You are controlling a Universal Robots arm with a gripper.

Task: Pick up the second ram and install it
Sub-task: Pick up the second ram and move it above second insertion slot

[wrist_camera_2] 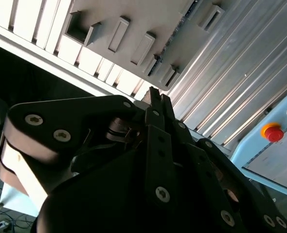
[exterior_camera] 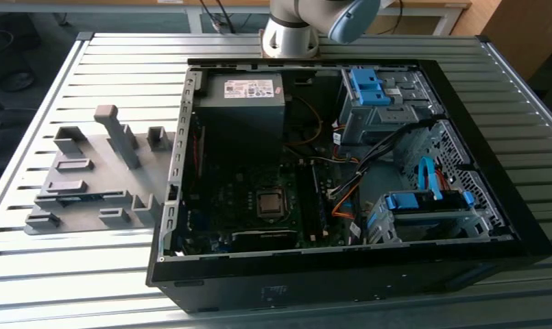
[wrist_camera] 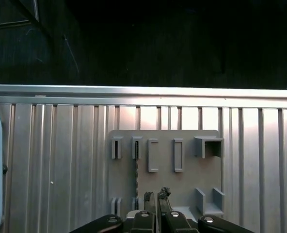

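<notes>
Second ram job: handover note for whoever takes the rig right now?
Gripper: shut, empty, hovering above the grey holder plate, well clear of the ram.
Second ram: sits in its holder blocks on that plate, to the exterior view's left of the open PC case.
Done: nothing that shows; the ram is not yet picked.
Left: pick-up and install.

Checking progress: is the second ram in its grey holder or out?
In: the second ram sits on edge between the grey holder's slot blocks; the gripper holds nothing.
</notes>
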